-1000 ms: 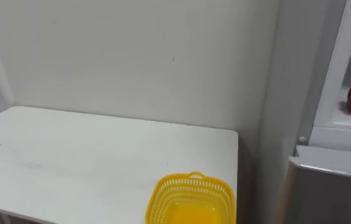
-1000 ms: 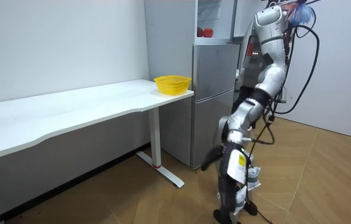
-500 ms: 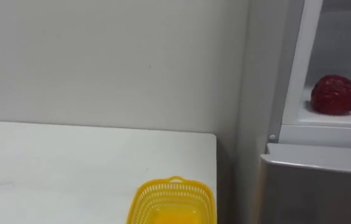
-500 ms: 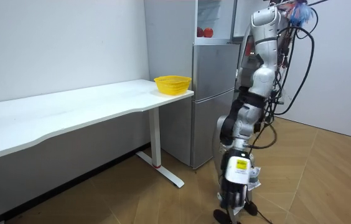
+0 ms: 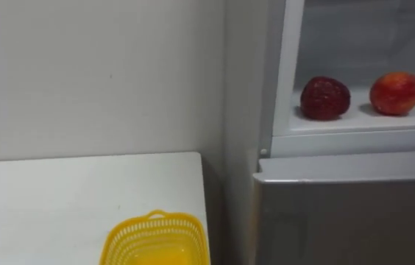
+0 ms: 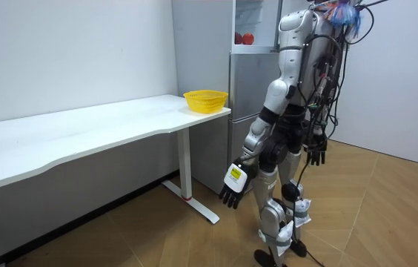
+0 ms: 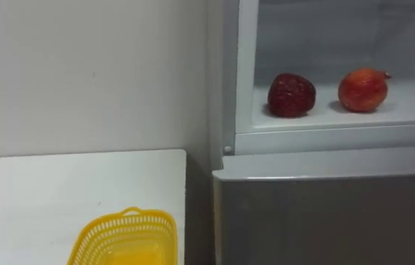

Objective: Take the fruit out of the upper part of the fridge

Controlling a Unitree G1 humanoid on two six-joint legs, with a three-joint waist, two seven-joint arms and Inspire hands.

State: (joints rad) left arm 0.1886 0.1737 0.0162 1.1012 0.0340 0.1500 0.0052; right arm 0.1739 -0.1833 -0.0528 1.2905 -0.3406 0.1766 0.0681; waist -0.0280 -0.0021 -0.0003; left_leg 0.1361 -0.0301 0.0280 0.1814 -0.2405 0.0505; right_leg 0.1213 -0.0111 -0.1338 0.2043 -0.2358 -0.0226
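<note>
The upper fridge compartment stands open. On its white shelf lie a dark red fruit and, to its right, a red-orange fruit, a little apart. In the room view they are small red spots high in the fridge. I stand upright facing the fridge, about a step from it. My left hand hangs low at my side with relaxed fingers, holding nothing. My right hand hangs at hip height, fingers loose and empty.
A yellow basket sits at the right end of the white table, next to the fridge. The grey lower fridge door is closed. Wooden floor lies around me.
The eye view has swung right, bringing the fridge shelf and the second fruit into sight. In the room view I have turned to face the fridge, arms now hanging down.
</note>
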